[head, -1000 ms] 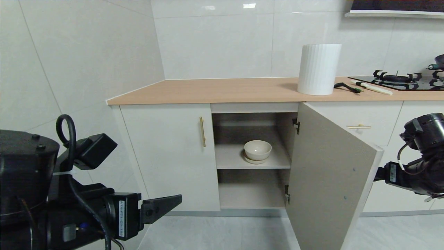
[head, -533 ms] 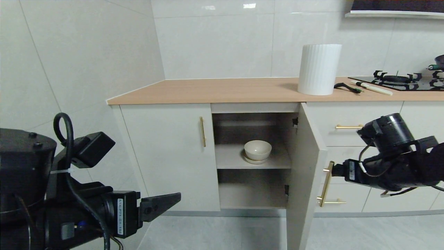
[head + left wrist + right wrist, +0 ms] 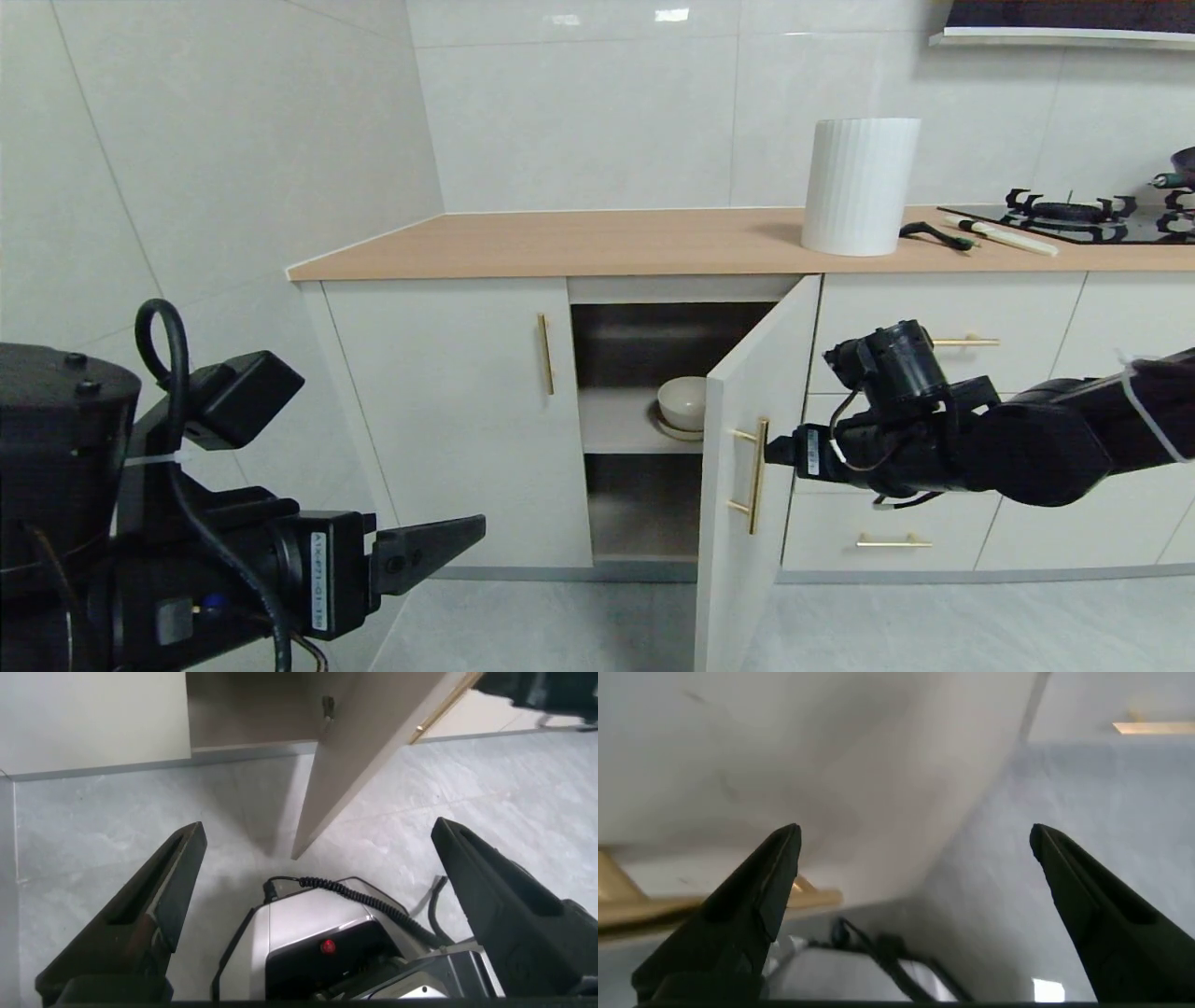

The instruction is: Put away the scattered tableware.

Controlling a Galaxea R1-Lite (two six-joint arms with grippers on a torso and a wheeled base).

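Here, the bowl sits on a small plate on the middle shelf inside the cabinet, under the wooden countertop. Its right part is hidden behind the edge of the cabinet door, which stands partly open and covers the right half of the opening.

The right gripper is just beside the door's gold handle, on the door's outer face. In the right wrist view this gripper has its fingers spread wide, pinching nothing, and the gold bar runs near one finger; whether they touch I cannot tell.

The left gripper hangs low at the near left, well apart from the cabinet, above the grey floor. In its own wrist view the left gripper is likewise spread and empty.

On the countertop to the right stands a tall white ribbed container. Just right of it lie a black tool and a long pale utensil, with the gas stove at the far right. Drawers with gold pulls lie right of the open door.
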